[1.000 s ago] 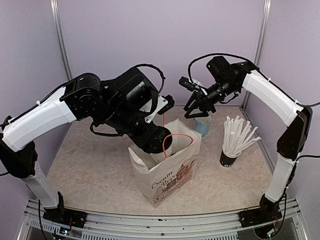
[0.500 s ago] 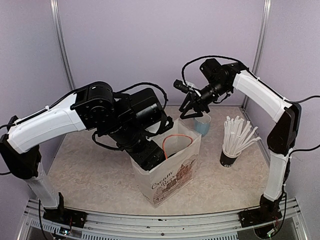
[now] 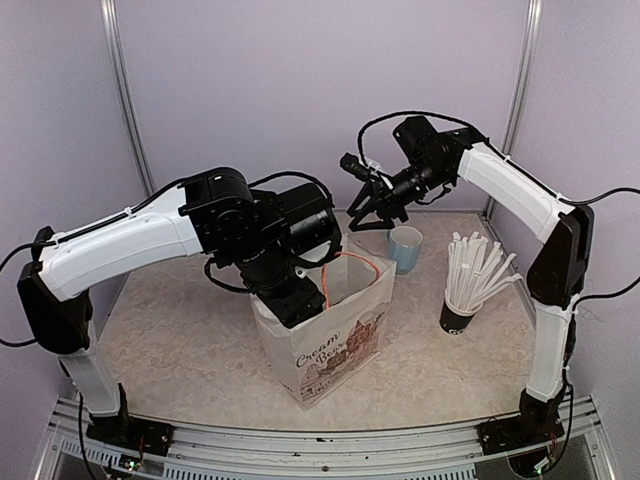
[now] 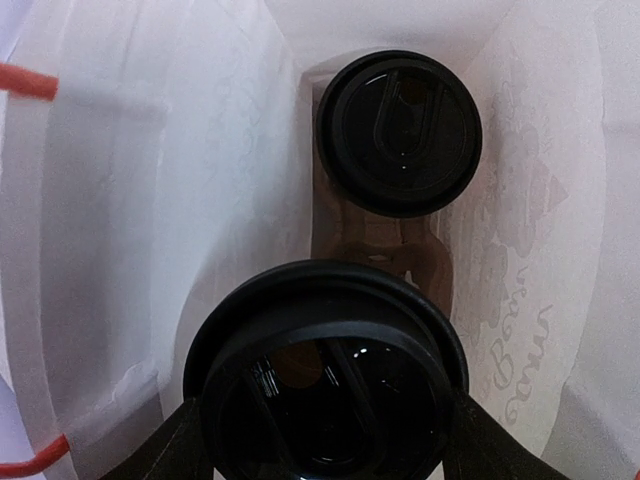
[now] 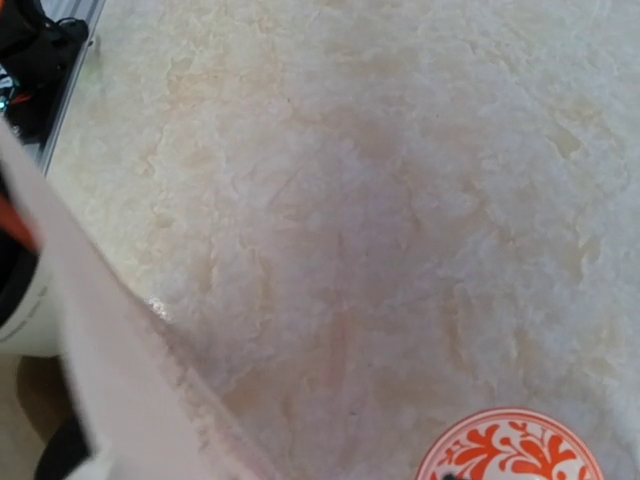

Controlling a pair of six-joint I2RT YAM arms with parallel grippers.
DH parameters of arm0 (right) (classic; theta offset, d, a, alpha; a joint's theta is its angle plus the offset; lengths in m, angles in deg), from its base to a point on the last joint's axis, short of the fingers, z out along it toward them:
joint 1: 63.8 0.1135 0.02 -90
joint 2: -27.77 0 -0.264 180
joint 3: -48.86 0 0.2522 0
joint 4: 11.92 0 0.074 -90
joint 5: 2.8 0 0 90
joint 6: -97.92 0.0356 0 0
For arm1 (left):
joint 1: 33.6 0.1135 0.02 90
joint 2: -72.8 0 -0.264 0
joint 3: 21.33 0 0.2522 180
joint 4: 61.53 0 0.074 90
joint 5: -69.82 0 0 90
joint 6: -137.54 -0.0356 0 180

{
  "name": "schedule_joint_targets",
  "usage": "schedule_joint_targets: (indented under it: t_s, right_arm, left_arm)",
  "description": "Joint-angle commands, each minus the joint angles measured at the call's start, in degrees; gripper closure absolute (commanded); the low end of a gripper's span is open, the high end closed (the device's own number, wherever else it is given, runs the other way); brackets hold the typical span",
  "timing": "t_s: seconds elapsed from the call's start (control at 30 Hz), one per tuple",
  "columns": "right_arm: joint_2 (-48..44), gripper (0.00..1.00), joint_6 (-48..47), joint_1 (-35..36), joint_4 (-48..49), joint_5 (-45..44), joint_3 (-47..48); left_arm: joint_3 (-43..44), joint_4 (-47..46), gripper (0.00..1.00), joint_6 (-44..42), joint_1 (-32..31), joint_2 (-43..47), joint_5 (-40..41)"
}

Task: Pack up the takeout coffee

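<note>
Nearest to me, about mid-table, stands the white paper carrier bag with brown lettering and orange cord handles (image 3: 335, 345), upright on the pale marbled table (image 3: 170, 340). My left arm comes in from the left and dips into the open top of the bag. In the left wrist view the left fingers (image 4: 165, 455) stand wide, one on each side of a black-lidded takeaway cup (image 4: 325, 390), gripping it. Only its round black plastic lid shows, so I cannot tell whether its base touches the bag's floor. Beyond it in that view, a second black-lidded takeaway cup (image 4: 400, 132) sits on the brown floor at the end of the bag, close against the paper walls. The two cups are apart, with a strip of bare floor between them. To the right of the bag, well apart from it, is the dark paper cup of white straws (image 3: 458, 315), the straws fanning up and to the right. Farther back, just beyond the bag's far right corner, sits the light blue mug (image 3: 405, 247). The right wrist view catches its orange-patterned inside at the bottom edge. The right fingers (image 3: 368, 210) hang above the bag's far rim, just left of the mug, parted about halfway and holding nothing that I can see.
</note>
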Motion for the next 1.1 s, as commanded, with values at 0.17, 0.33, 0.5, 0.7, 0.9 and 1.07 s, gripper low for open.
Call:
schedule_joint_targets:
  t_s: [0.17, 0.33, 0.5, 0.7, 0.9, 1.07]
  right_arm:
    - [-2.82, 0.5, 2.01, 0.35, 4.08, 1.78, -5.05]
    - [-2.13, 0.5, 2.74, 0.44, 5.28, 2.1, -3.97]
    - [-1.22, 0.49, 6.24, 0.53, 9.15, -0.5, -2.33]
    - [-0.93, 0.49, 5.56, 2.2, 11.25, -1.65, -1.99]
    - [-3.46, 0.5, 0.18, 5.7, 6.18, -2.52, -6.45]
    - [-11.69, 0.5, -0.32, 8.17, 9.22, -5.21, -19.39]
  left_arm:
    - [2.34, 0.1, 0.4, -4.09, 3.43, -0.63, 4.83]
    - [2.2, 0.5, 0.39, -4.27, -0.36, -2.13, 3.27]
    - [3.14, 0.59, 0.39, -5.23, -5.8, -3.1, 5.45]
    - [2.62, 0.6, 0.38, -5.61, -10.39, -4.22, 5.72]
    - [2.95, 0.61, 0.39, -3.91, -12.34, -3.77, 9.5]
    - [1.26, 0.62, 0.4, -3.8, -14.99, -2.82, 12.16]
